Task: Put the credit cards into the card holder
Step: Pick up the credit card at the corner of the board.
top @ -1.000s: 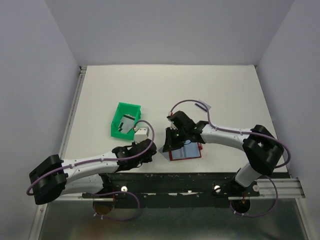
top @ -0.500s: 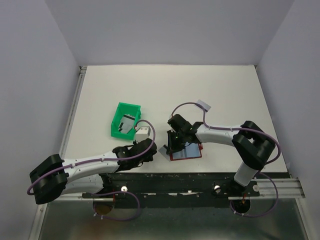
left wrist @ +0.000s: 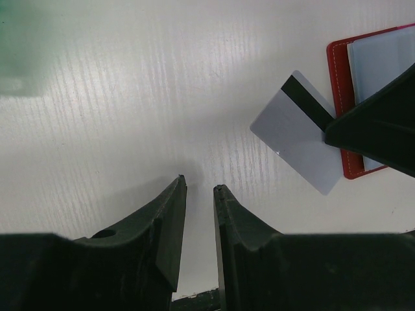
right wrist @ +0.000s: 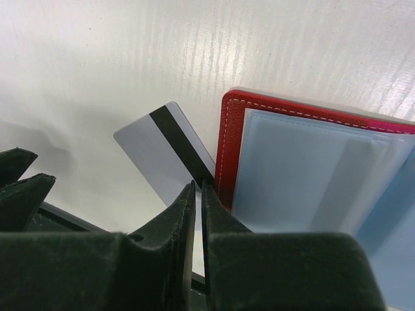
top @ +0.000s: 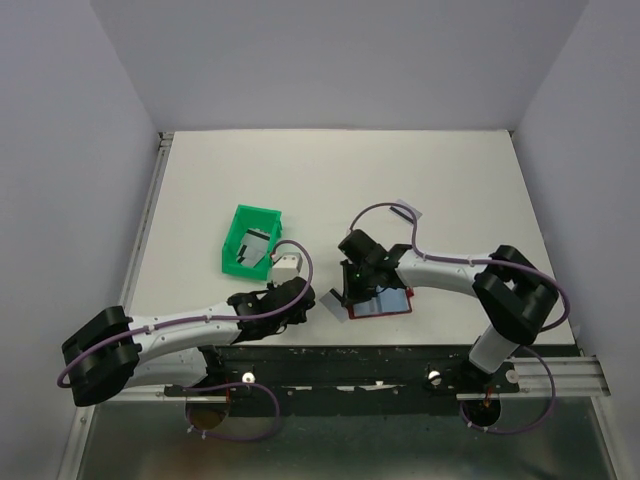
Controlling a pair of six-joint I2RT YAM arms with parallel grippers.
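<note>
- Red-edged holder [right wrist: 227,149] lies open on the table [top: 450,170] near the front edge, pale blue inside facing up.
- Right gripper [right wrist: 198,186] is shut and pressing down on a striped card [right wrist: 155,152], which overlaps the holder's left edge.
- Left gripper [left wrist: 198,184] hangs low just left of them, jaws slightly apart and empty.
- Green tray [top: 262,212], farther left, holds more cards [top: 257,243].

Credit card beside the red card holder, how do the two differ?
The credit card is silvery grey with a dark stripe; the card holder is dark red with pale blue inside. The credit card is smaller and pressed down by the right gripper; the card holder lies open on the table. Both are flat rectangles.
</note>
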